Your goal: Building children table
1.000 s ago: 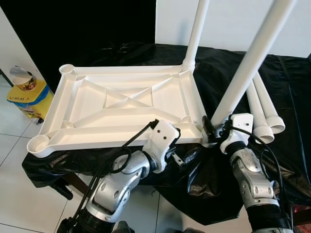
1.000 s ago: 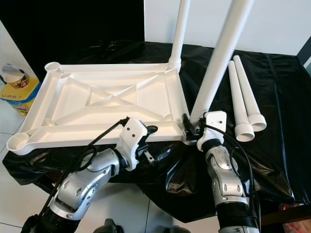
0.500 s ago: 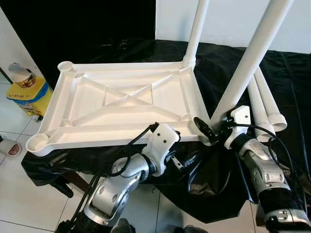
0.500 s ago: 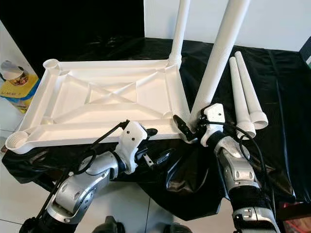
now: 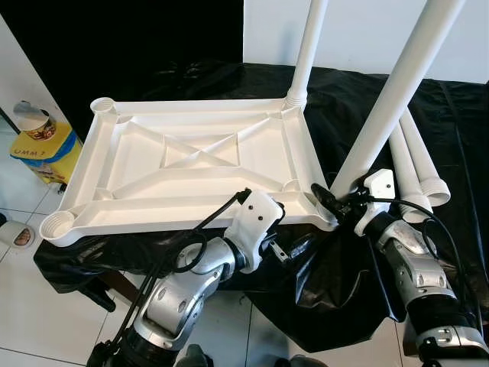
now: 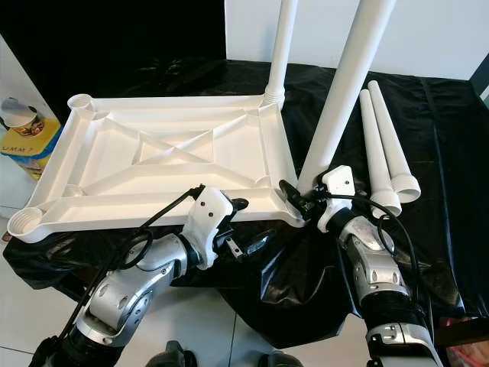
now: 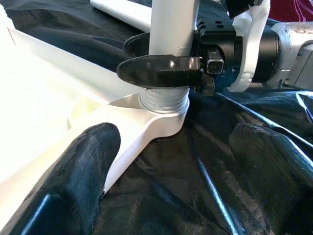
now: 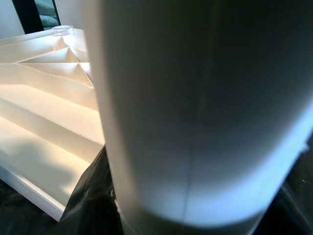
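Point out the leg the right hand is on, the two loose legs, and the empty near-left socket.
held leg (image 5: 386, 107), left eye view, mid shaft
loose legs (image 6: 380, 157), right eye view, shafts
empty socket (image 5: 59, 225), left eye view, rim

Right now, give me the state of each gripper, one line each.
Left gripper: jaws open, holding nothing, at the upturned white plastic tabletop.
Right gripper: jaws closed on the near white plastic table leg, just above its corner socket.
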Tool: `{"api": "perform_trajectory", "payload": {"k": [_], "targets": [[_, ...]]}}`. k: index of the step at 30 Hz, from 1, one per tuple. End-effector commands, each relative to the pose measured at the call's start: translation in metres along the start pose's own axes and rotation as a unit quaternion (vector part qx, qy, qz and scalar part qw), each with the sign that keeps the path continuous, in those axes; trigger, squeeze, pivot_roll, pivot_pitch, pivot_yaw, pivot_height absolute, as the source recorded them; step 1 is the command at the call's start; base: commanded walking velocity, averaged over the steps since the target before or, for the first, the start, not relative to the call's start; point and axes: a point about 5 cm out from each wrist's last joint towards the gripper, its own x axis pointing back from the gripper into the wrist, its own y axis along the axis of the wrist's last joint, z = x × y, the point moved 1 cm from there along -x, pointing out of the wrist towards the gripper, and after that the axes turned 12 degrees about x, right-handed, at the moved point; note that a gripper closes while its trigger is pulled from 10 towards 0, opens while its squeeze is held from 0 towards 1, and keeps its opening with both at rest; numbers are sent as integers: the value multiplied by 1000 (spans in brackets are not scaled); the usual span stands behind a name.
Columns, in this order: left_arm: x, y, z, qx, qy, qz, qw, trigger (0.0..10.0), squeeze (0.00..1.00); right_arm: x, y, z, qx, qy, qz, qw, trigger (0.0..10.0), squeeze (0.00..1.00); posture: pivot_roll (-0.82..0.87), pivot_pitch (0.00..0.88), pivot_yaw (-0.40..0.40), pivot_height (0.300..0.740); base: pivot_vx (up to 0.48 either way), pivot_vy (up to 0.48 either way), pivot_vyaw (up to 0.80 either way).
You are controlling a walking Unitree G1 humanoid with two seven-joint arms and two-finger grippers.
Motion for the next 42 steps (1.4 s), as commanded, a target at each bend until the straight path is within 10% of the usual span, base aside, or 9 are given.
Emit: {"api": "perform_trajectory", "payload": {"k": [1, 20, 26, 42], "targets": [[-2, -2, -4, 4, -20, 4, 1000, 10000, 0, 7, -14, 2, -8, -3, 32, 999, 10000, 0, 46, 96, -13, 740, 0, 0, 0], [-12, -19, 5, 7, 1, 11, 1000, 10000, 0, 6, -34, 35, -23, -178, 125, 976, 10000, 0, 8, 16, -21, 740, 0, 0, 0], [-10, -32, 20, -5, 51, 17, 999, 10000, 0, 5, -38, 57, -56, -299, 160, 939, 10000, 0, 20, 0, -19, 740, 0, 0, 0], [-8, -40, 20, -40, 24, 41, 998, 10000, 0, -2, -26, 49, -40, -315, 127, 940, 10000, 0, 27, 0, -25, 740, 0, 0, 0]]}}
